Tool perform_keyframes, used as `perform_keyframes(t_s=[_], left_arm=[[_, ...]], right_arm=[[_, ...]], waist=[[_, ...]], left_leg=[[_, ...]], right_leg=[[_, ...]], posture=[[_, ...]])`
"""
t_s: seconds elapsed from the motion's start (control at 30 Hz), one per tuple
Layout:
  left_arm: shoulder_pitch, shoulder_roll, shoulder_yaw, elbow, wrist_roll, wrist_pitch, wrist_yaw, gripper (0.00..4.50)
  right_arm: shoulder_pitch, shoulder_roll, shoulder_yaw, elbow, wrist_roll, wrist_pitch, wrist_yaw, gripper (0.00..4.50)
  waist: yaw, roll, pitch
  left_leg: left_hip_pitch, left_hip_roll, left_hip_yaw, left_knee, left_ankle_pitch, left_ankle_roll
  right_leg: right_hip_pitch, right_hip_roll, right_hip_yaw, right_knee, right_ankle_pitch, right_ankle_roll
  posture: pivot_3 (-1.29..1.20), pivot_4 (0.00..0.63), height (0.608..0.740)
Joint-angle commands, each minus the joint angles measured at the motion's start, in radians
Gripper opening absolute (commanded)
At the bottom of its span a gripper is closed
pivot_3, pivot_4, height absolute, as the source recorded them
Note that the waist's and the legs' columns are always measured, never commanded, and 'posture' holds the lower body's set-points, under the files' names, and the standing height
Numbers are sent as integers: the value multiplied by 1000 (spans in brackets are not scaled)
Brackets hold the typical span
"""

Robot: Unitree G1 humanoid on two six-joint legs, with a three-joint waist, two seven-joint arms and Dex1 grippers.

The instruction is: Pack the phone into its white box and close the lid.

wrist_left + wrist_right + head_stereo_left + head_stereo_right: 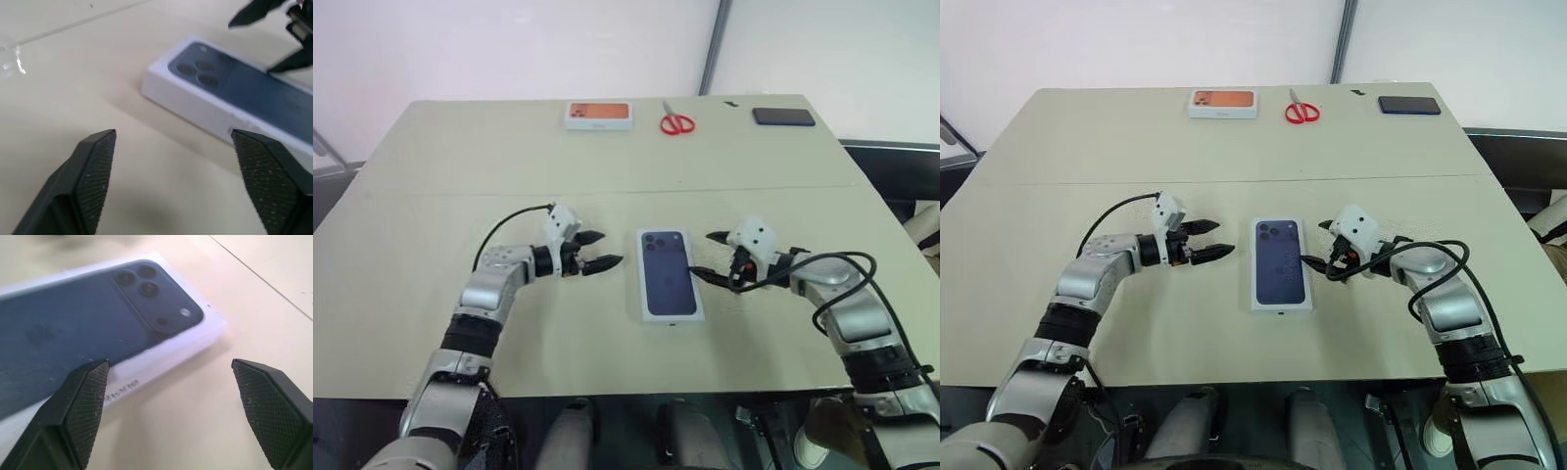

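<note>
Lid (669,274) with the dark blue phone printed on its face lay closed over the white box at the middle of the beige table (431,176), seen from the head views; the left gripper (595,251) stood just beside its left edge and the right gripper (710,257) just beside its right edge, both with fingers spread and holding nothing. Along the far edge sat a white box with an orange picture (599,115), red-handled scissors (676,121) and a flat black phone (783,117). From the left wrist view, the two black fingers (93,176) were wide apart, framing the box's white side wall (195,110), clear of it. From the right wrist view, the spread fingers (83,406) hovered near the lid's camera-corner end, one fingertip overlapping its edge in the picture
</note>
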Motion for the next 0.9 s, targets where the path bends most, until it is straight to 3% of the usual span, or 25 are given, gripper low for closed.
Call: perform_keyframes(t_s=[0.03, 0.1, 0.2, 0.3, 0.47, 0.67, 0.9], left_arm=[[-2, -7, -19, -43, -6, 3, -26, 3581], [-7, -13, -27, -29, 10, -16, -18, 3078], [-6, -13, -36, -14, 25, -32, -16, 1501], [0, -12, -75, -6, 43, -9, -37, 29], [-42, -12, -149, 21, 66, 57, -106, 29], [-135, -96, -147, 47, 31, 136, -127, 29], [-136, -120, -145, 61, 51, 114, -129, 29]], right_arm=[[-12, -14, -12, 33, -28, -34, -19, 2812], [-16, -12, -30, 39, -15, -30, -22, 1854], [-14, -14, -42, 33, 3, -12, -18, 157], [27, -46, 7, 8, -27, -46, 30, 0], [64, -43, 37, -73, 40, 37, 111, 0], [20, -39, 30, -57, 30, 35, 106, 0], [29, -54, 14, -49, 23, 29, 106, 0]], waist=[[1, 0, 0], [1, 0, 0], [-1, 0, 0], [-1, 0, 0], [0, 0, 0], [1, 0, 0], [0, 0, 0]], left_leg=[[0, 0, 0, 0, 0, 0], [0, 0, 0, 1, 0, 0], [-2, 0, 0, 0, 0, 0], [-2, 0, 0, 0, 0, 0], [-2, 0, 0, 1, 0, 0], [-3, 0, -1, 2, 0, 0], [-4, 0, -1, 2, 0, 0]], right_leg=[[0, 0, 0, 0, 0, 0], [0, 0, 0, 0, 0, 0], [-2, 0, 0, 0, 0, 0], [-2, 0, 0, 1, 0, 0], [-1, 0, 0, 1, 0, 0], [-2, 0, -1, 1, 0, 0], [-3, 0, -1, 1, 0, 0]], posture=[[0, 150, 740], [0, 150, 740], [0, 150, 740], [0, 150, 740], [0, 150, 740], [0, 150, 740], [0, 150, 740]])
